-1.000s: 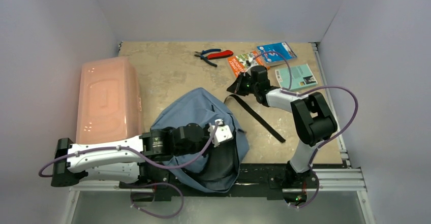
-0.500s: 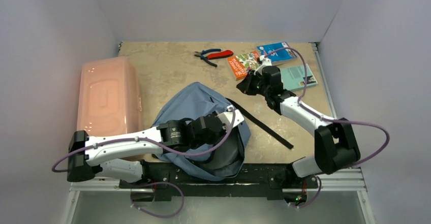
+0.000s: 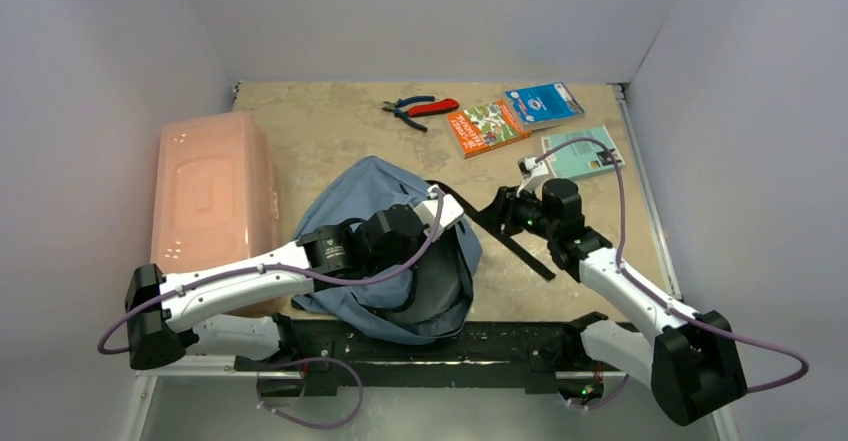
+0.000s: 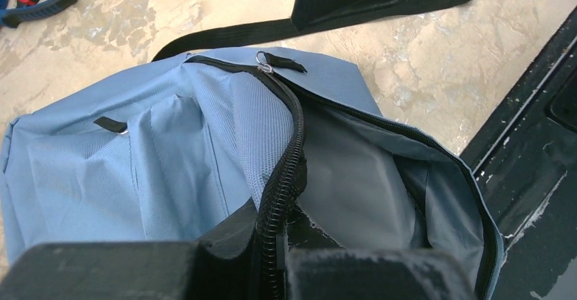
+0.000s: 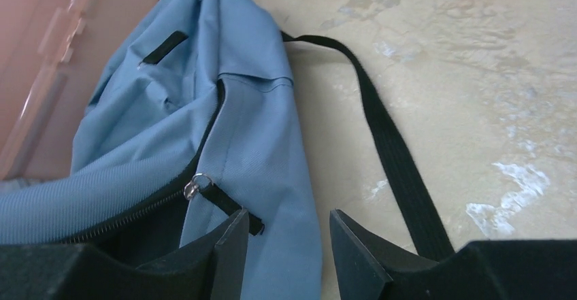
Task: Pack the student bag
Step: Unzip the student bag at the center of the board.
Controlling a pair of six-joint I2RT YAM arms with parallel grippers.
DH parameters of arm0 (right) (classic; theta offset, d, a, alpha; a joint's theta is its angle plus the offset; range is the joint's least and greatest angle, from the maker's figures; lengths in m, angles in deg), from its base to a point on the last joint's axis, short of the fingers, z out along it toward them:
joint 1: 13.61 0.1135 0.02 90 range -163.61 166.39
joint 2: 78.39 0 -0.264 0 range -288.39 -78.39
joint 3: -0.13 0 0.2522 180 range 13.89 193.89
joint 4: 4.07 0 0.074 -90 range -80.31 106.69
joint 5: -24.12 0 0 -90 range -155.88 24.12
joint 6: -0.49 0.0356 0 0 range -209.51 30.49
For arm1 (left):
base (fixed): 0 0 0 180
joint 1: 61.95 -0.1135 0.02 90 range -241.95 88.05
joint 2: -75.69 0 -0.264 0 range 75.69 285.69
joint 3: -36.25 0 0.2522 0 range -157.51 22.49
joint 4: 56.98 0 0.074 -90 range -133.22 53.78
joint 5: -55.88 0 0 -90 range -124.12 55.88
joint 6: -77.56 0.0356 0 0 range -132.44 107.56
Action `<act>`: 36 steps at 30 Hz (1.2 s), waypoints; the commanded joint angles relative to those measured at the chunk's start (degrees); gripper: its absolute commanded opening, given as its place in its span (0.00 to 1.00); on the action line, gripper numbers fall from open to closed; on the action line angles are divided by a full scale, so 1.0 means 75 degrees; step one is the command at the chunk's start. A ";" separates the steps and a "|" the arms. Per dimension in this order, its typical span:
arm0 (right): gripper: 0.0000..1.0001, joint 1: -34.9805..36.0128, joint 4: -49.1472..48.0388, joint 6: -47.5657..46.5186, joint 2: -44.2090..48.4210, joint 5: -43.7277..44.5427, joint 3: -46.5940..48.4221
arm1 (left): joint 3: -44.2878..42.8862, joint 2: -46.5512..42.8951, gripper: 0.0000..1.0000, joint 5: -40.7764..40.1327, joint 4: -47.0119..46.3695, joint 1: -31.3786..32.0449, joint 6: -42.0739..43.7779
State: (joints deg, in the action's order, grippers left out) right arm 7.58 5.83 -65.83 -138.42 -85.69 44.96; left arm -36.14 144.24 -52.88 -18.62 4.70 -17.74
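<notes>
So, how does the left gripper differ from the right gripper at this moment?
The left gripper is shut on the zip edge of the student bag; the right gripper is open and holds nothing. The left gripper sits at the bag's opening, while the right gripper hovers at the bag's side, near the zip pull. Both face the same bag.

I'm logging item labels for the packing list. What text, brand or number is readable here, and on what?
No text reads legibly.
Cover print on the orange booklet: too small and blurred.
White label on the blue packet: unreadable.
Print on the teal booklet: blurred.
No text visible on the student bag, pink box or pliers.
</notes>
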 commanded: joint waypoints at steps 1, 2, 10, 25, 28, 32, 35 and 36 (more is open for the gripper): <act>0.51 0.0016 -0.2135 -0.1005 0.0083 -0.1438 -0.0658 | 0.0199 -0.0586 0.00 0.0345 -0.0678 -0.0004 0.0201; 0.51 0.0071 -0.2393 -0.1118 0.0082 -0.1533 -0.0773 | 0.0262 -0.0666 0.00 0.0349 -0.0703 -0.0004 0.0244; 0.46 0.1635 -0.3421 -0.2262 0.0024 -0.1444 -0.1222 | 0.0489 -0.1170 0.00 0.0540 -0.0848 -0.0004 0.0529; 0.31 0.1906 -0.2688 -0.3477 -0.0427 0.0474 -0.0638 | 0.0800 -0.1380 0.00 0.1687 -0.0888 -0.0004 0.1192; 0.14 0.1923 -0.2712 -0.3641 -0.0505 0.0023 -0.0550 | 0.0728 -0.1283 0.00 0.1863 -0.0740 -0.0004 0.1199; 0.00 0.1921 -0.2099 -0.3222 -0.0499 0.0549 -0.0152 | 0.0922 -0.1100 0.00 0.1817 -0.0846 -0.0004 0.1148; 0.00 0.1921 -0.1316 -0.2386 -0.0540 0.0838 0.0211 | 0.0945 -0.0691 0.00 0.2074 -0.0779 -0.0004 0.0653; 0.00 0.1918 -0.1037 -0.2113 -0.0558 0.0953 0.0336 | 0.0967 -0.0526 0.00 0.2341 -0.0794 -0.0006 0.0392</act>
State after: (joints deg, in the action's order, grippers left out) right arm 22.05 -8.35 -88.29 -142.22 -83.66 42.03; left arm -29.17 137.14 -41.13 -21.07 4.46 -10.20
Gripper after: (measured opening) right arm 0.012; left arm 0.022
